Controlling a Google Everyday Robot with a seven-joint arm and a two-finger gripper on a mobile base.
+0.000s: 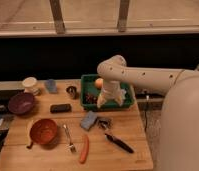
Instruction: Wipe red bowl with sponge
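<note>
The red bowl (43, 131) sits on the wooden table near its front left, empty with a shiny inside. To its right, near the table's middle, the light blue sponge (88, 120) lies flat. My gripper (109, 101) hangs from the white arm over the front of the green tray (89, 78). It is up and to the right of the sponge and apart from it. The gripper holds nothing and stands open. The bowl is well to its left.
A purple bowl (20, 102), a black block (60, 107), a white cup (29, 85), a blue cup (51, 86) and a small metal cup (71, 91) stand at the left and back. A fork (69, 139), an orange stick (84, 149) and a black-handled tool (118, 142) lie in front.
</note>
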